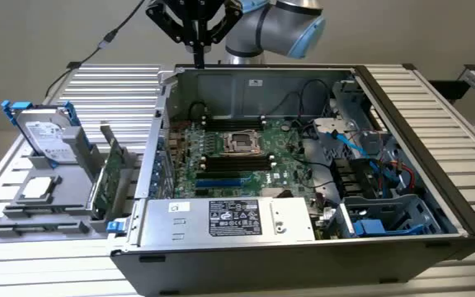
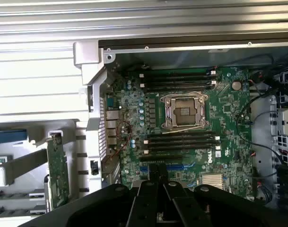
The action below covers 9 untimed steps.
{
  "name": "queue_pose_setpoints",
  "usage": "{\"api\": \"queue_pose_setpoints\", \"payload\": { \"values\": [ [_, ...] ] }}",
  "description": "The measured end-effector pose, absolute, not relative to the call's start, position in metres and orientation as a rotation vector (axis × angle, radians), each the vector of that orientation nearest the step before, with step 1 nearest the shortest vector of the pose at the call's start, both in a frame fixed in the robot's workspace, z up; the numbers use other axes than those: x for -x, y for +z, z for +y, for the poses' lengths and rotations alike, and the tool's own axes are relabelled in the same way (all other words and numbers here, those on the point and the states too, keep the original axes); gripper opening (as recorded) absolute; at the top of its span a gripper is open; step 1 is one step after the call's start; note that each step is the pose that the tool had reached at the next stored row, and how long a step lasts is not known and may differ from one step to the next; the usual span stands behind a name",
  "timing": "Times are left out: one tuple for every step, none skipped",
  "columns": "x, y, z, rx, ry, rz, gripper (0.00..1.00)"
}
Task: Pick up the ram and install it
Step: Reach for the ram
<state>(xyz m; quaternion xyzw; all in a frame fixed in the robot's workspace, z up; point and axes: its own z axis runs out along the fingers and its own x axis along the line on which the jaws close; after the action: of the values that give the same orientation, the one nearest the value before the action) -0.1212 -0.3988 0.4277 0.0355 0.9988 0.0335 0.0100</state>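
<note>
The expansion card, a long and thin green board, stands on its long edge in the grey holder (image 1: 23, 213), just beside the open computer case (image 1: 435, 179), on the exterior view's left.

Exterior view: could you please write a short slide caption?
Shut end effector hovering above the open computer case, its motherboard exposed.

Print on power-supply label (image 1: 235, 218) illegibly small

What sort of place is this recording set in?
Probably a robotics lab or test bench for PC assembly: an open computer case with its motherboard exposed lies on a slatted metal table, beside a grey rack holding a hard drive.
</note>
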Motion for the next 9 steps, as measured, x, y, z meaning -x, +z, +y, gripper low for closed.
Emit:
{"api": "queue_pose_setpoints", "payload": {
  "values": [
    [0.1212, 0.4279, -0.3988, -0.111, 0.105, 3.118, 0.11],
    [0.1212, 0.4281, -0.3988, -0.111, 0.105, 3.118, 0.11],
    [0.1212, 0.4284, -0.3988, -0.111, 0.105, 3.118, 0.11],
    [0.1212, 0.4286, -0.3988, -0.111, 0.105, 3.118, 0.11],
    [0.1212, 0.4288, -0.3988, -0.111, 0.106, 3.118, 0.11],
    [0.1212, 0.429, -0.3988, -0.111, 0.106, 3.118, 0.11],
    [0.1212, 0.4292, -0.3988, -0.111, 0.106, 3.118, 0.11],
    [0.1212, 0.4294, -0.3988, -0.111, 0.106, 3.118, 0.11],
    [0.1212, 0.4297, -0.3988, -0.111, 0.106, 3.118, 0.11]
  ]
}}
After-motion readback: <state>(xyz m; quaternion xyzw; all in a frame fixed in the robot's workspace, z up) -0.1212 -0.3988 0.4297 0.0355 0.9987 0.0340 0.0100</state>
